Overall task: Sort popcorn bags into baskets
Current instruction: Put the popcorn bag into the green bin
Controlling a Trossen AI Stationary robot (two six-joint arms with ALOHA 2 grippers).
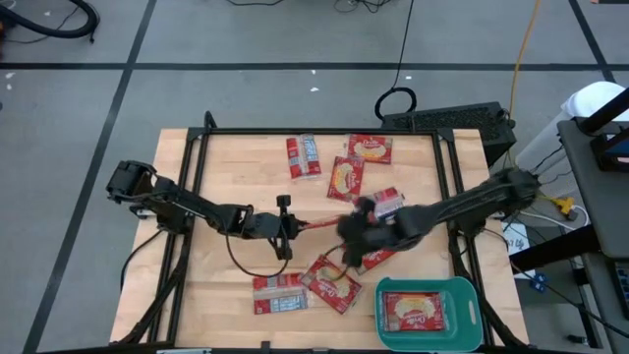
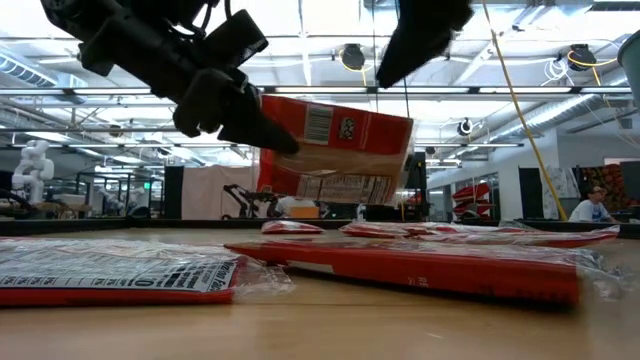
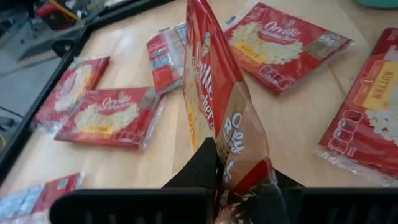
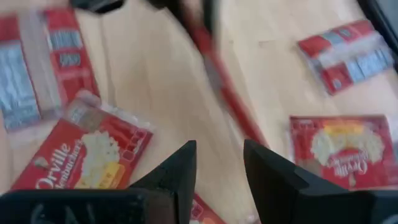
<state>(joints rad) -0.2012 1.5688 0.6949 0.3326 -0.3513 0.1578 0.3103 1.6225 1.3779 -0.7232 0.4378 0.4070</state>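
Popcorn bag [image 3: 214, 99] in left tool [image 3: 217, 177]

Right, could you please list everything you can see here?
loose bags: about seven, red, scattered on the table
held bag: one, red, edge-up above mid-table
bag in basket: one, red, lying flat
basket: one, teal, table corner on the right arm's side
table: one, light wood
person: one, far background
left end effector: dark, shut on held bag
right end effector: dark, open, near held bag
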